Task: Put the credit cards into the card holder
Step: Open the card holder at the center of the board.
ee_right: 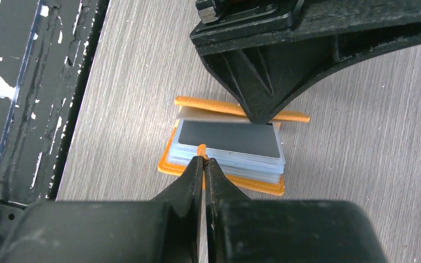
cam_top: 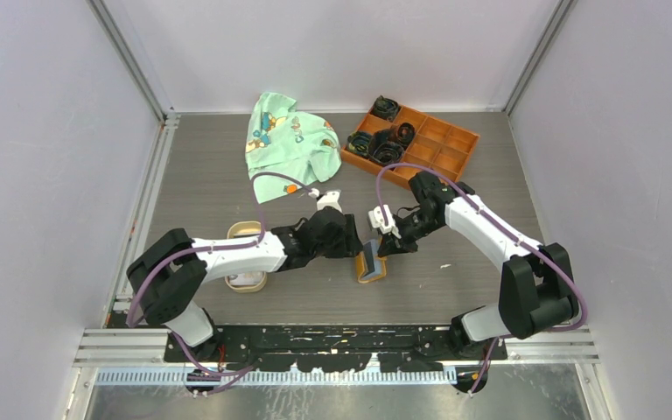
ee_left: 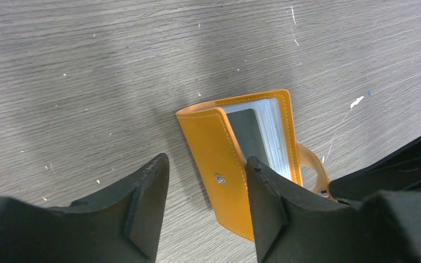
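Observation:
The orange card holder (cam_top: 372, 265) lies open on the table between both arms. Its cover (ee_left: 219, 159) stands up on edge beside the pale slots (ee_right: 230, 164). A dark credit card (ee_right: 227, 139) sits in the top slot; it also shows as the dark card (ee_left: 249, 137) in the left wrist view. My left gripper (ee_left: 207, 160) is open and straddles the raised cover, the right finger against its inner side and a gap on the left. My right gripper (ee_right: 203, 160) is shut on the holder's orange strap (ee_right: 200, 149).
A tan oval dish (cam_top: 243, 231) sits under my left arm with something pale in it, mostly hidden. An orange compartmented tray (cam_top: 442, 149) with dark coiled items stands at the back right. A green printed cloth (cam_top: 284, 144) lies at the back centre.

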You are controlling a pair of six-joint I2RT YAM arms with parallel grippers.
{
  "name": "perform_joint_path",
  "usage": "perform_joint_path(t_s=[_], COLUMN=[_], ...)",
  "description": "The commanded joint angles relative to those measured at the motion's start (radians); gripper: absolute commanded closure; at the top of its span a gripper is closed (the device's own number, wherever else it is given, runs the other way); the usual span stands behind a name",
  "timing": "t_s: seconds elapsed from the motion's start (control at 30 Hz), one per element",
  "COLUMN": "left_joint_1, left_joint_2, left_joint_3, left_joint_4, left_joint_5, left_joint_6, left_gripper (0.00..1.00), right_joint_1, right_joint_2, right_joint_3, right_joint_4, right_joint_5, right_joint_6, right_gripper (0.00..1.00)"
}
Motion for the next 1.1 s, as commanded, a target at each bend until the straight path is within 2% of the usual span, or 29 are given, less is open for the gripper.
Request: perform_joint_path(t_s=[0.0,0.13,0.37,0.43,0.5,0.7,0.83,0.93,1.07], left_joint_1=[-0.005,-0.002,0.009,0.013,0.017,0.02,0.021,0.02,0.019], left_joint_2=[-0.005,-0.009,0.001,0.002,-0.003,-0.027,-0.052,-0.071,-0.087], left_joint_3=[0.022,0.01,-0.032,-0.052,-0.079,-0.169,-0.213,-0.248,-0.279], left_joint_4=[-0.07,-0.068,-0.03,-0.006,0.041,0.187,0.247,0.293,0.345], left_joint_5=[-0.061,-0.058,-0.033,-0.025,-0.021,-0.017,-0.037,-0.045,-0.044], left_joint_6=[0.064,0.071,0.082,0.082,0.08,0.051,0.018,0.001,-0.011], left_gripper=[0.49,0.59,0.92,0.99,1.0,1.0,1.0,1.0,1.0], right_joint_1=[0.004,0.005,0.002,-0.001,-0.007,-0.016,-0.05,-0.079,-0.092], right_joint_2=[-0.038,-0.027,0.009,0.028,0.042,0.071,0.021,-0.049,-0.126], right_joint_3=[0.003,0.003,0.01,0.015,0.021,0.023,0.009,-0.01,-0.032], right_joint_4=[-0.003,-0.006,-0.019,-0.032,-0.041,-0.027,0.034,0.071,0.144], right_joint_5=[-0.008,0.024,0.156,0.196,0.223,0.32,0.34,0.296,0.103], right_joint_6=[-0.017,-0.019,-0.036,-0.045,-0.046,-0.002,0.073,0.14,0.353], right_gripper=[0.99,0.99,0.99,0.99,0.98,0.85,0.75,0.65,0.6])
